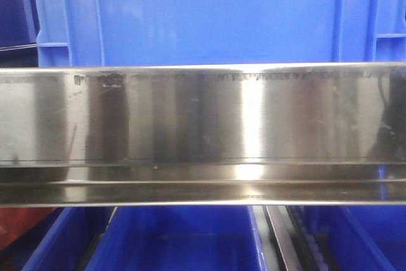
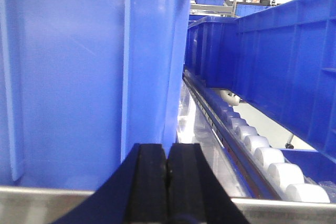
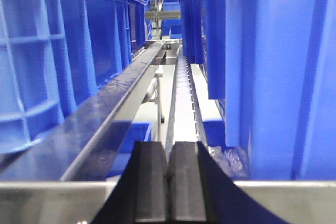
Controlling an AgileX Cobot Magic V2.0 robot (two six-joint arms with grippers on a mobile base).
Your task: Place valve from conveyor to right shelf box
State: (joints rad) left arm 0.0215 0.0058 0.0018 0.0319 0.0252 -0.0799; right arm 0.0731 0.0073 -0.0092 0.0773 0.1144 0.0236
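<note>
Two pairs of black fingers, left (image 2: 167,174) pressed together, right (image 3: 168,174) likewise together, nothing between, blue boxes (image 2: 68,72) beside.

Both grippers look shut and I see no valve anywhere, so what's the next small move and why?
Probably back away and turn toward the conveyor. The left gripper and right gripper are shut with nothing between them, facing blue bins on the stainless shelf rail. No valve or belt shows in any view.
</note>
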